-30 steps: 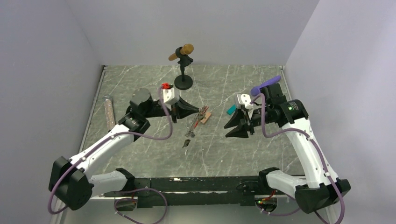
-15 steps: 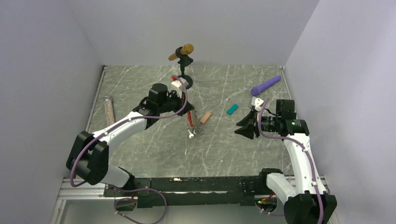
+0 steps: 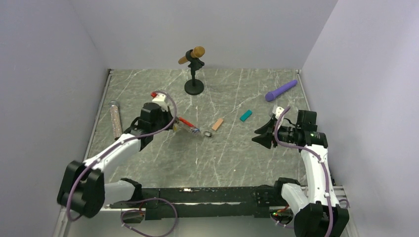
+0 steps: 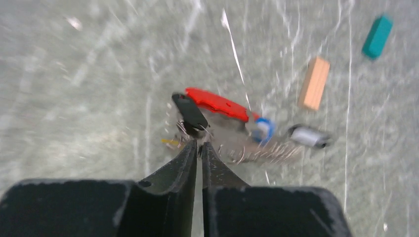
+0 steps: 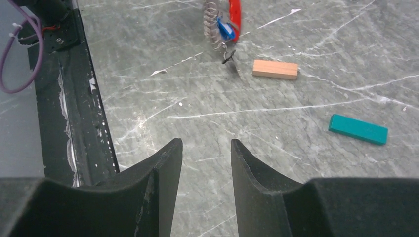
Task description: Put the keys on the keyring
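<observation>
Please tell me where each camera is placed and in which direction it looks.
Top: fixed high behind the bases, looking down at the table; left arm and right arm show.
Left wrist: on the left arm, looking down its nearly closed jaws at the keyring.
Right wrist: on the right arm, looking across the table past its open jaws.
Shared: both wrist views show the keyring, tan block and teal block.

Keyring (image 4: pixel 220 105) blurred in left wrist view
</observation>
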`<state>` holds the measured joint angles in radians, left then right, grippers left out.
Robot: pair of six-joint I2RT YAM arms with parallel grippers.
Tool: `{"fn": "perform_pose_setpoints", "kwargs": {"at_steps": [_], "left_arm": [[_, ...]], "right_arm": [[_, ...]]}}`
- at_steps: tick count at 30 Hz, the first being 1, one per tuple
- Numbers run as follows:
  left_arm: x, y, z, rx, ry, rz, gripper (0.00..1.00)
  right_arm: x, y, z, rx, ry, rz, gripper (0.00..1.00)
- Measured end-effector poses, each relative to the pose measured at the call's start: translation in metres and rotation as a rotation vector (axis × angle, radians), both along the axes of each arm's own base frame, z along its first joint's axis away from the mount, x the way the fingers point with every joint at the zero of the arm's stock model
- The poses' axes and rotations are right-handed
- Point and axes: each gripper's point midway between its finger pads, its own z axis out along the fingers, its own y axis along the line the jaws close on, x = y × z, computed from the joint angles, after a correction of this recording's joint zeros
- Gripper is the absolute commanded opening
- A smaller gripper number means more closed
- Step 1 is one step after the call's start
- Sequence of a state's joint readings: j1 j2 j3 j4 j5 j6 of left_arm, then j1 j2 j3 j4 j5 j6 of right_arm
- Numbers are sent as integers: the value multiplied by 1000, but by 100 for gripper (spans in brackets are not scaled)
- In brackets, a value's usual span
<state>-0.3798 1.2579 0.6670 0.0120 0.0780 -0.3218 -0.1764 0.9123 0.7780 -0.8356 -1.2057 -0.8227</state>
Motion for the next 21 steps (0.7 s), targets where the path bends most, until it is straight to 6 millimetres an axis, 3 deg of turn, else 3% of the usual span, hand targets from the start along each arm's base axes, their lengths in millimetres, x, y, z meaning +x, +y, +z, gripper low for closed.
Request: {"fn": "perform_pose_setpoints", "kwargs": {"at_steps": [3,7,14,17,19,21], "left_arm": [[6,17,35,-2,-105,90,61],[5,37,72,-28,-190,170,85],[-31,35,120,-92,-290,81,95],[-54,30,150,-132,-345,10,99],[-68,30,172,-154,-391,-20,99],[-85,33,196,-173,-451,-42,99]], "right_arm": [[-1,-1,1,-3,-15,-6,46],[1,-4,3,-13,-46,-26,46],[9,-16,7,4,-37,-130,53],[18,-25,12,24,-2,-218,70],[23,-31,18,33,39,-275,73],[31,-35,36,47,78,-327,76]]}}
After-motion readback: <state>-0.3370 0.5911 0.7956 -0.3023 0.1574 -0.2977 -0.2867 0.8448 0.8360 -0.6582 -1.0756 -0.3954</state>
